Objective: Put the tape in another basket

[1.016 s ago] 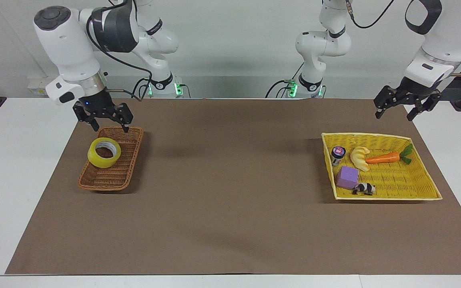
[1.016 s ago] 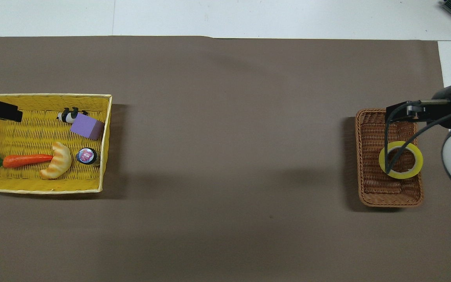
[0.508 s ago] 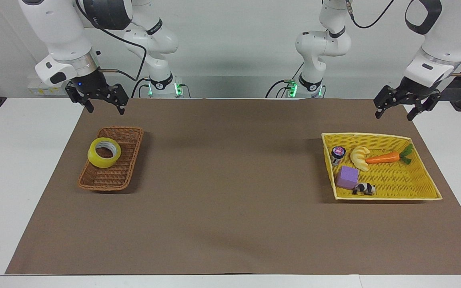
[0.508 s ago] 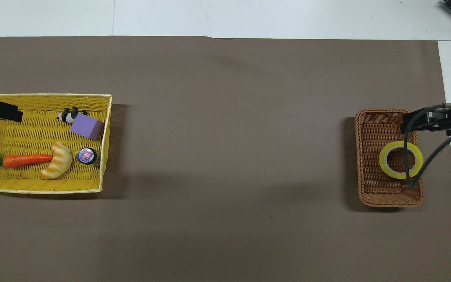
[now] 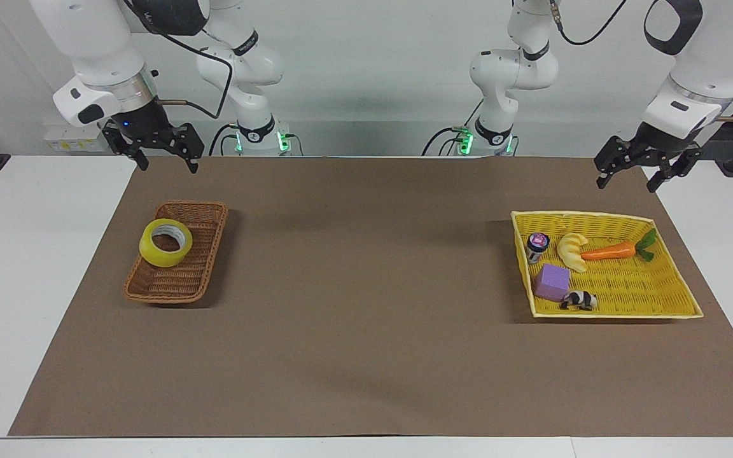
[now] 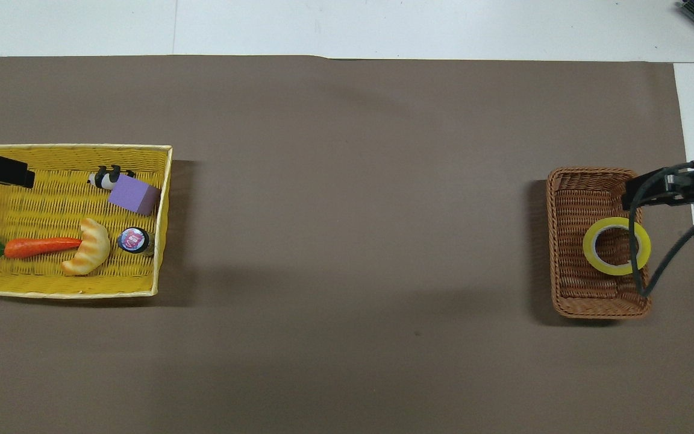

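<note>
Tape (image 5: 165,242), a yellow roll, lies flat in the brown wicker basket (image 5: 198,280) toward the right arm's end of the table. Right gripper (image 5: 163,166) hangs above the mat's edge, fingers spread, empty. Left gripper (image 5: 625,182) waits open near the yellow tray basket (image 5: 659,299) of toys.

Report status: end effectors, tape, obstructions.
Right end effector open, raised by the brown basket. Left end effector open, waiting. Tape in brown basket. Nothing obstructing.
</note>
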